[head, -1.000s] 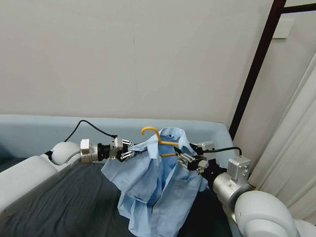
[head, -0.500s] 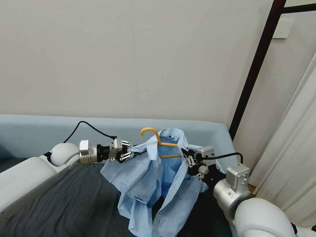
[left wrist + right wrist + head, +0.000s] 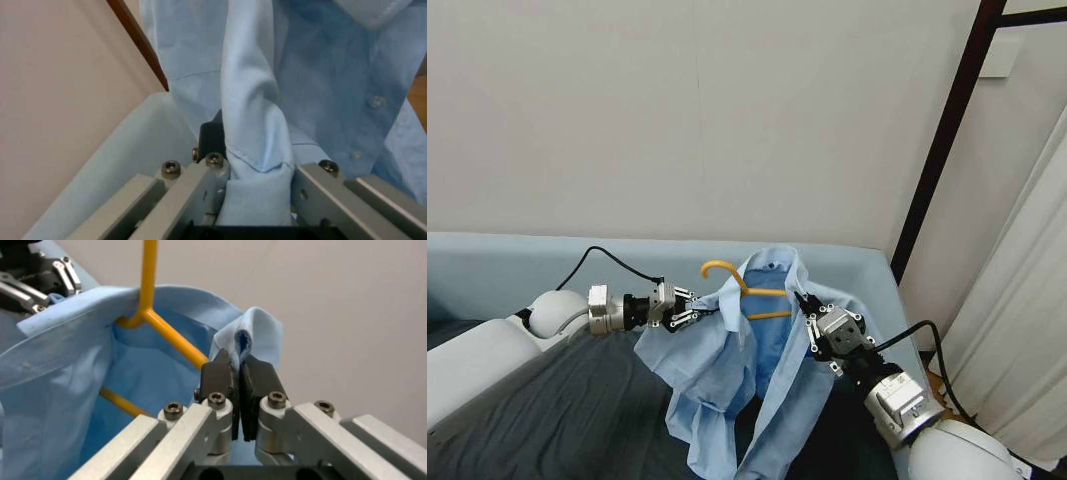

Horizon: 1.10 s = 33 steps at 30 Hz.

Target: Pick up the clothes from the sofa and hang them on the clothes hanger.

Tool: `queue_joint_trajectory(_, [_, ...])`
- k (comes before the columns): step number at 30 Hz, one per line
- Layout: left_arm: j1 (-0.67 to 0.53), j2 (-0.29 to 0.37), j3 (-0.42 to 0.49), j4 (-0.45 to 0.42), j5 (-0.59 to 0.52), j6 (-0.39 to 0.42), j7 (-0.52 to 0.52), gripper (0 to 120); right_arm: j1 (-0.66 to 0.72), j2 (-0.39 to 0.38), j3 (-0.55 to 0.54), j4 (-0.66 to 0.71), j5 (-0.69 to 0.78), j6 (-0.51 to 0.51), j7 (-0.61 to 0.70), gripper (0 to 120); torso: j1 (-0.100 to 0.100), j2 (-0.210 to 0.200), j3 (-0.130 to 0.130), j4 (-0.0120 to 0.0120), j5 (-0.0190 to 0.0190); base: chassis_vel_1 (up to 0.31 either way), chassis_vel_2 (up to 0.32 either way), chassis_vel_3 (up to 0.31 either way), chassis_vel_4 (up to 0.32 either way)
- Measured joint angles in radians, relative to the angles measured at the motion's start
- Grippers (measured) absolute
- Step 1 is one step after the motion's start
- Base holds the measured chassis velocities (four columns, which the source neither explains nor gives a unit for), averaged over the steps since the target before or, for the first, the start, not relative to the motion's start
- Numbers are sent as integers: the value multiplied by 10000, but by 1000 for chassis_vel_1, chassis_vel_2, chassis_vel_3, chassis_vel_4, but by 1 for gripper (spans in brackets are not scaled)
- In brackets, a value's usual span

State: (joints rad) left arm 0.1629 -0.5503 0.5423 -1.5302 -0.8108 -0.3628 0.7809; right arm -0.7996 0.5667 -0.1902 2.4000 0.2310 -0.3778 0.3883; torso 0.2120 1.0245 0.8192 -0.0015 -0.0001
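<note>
Left gripper: we see the left gripper (image 3: 693, 311) reaching in from the robot's left above the sofa seat. It is clenched on a folded edge of the light blue buttoned cotton shirt (image 3: 727, 390).
Left grip, close up: in the left wrist view the fabric fold is squeezed between the two metal fingers (image 3: 257, 175). The shirt's button placket (image 3: 320, 65) hangs just beyond them.
Right gripper: the right gripper (image 3: 805, 304) comes up from the lower right. Its black pads are pressed together on the shirt's edge near the collar.
Right grip, close up: in the right wrist view the pinch (image 3: 235, 371) sits just beside the sloping arm of the yellow thin-barred hanger (image 3: 148, 270), with shirt cloth (image 3: 60, 355) draped over that arm.
Shirt: we find it held up between the two grippers, off the seat at the top, its tails drooping toward the dark grey seat cover (image 3: 557, 410).
Hanger: its hook (image 3: 723, 266) pokes out of the collar opening, tilted toward the left gripper.
Sofa: the pale blue padded sofa (image 3: 507, 265) runs along the plain wall.
Surroundings: a dark brown upright pole (image 3: 939, 150) stands to the robot's right, well apart from the shirt.
</note>
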Motion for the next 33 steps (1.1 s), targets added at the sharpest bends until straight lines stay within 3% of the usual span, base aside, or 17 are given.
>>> queue_joint_trajectory(6, [-144, -91, 119, 15, 6, 101, -26, 1, -28, -398, -42, -448, -2551, 652, -1123, 0, 0, 0, 1, -2, 1, 0, 0, 0, 0])
queue_joint_trajectory(20, [-522, -104, 501, 67, -216, 227, 124, 1, -282, -54, -517, -645, -2837, 793, -1471, 0, 0, 0, 1, -2, 1, 0, 0, 0, 0])
queue_joint_trajectory(33, [-596, -268, 660, 239, -165, 237, 158, 1, 315, 253, -1056, -536, -1864, 450, -1095, 0, 0, 0, 1, 0, -1, 0, 0, 0, 0])
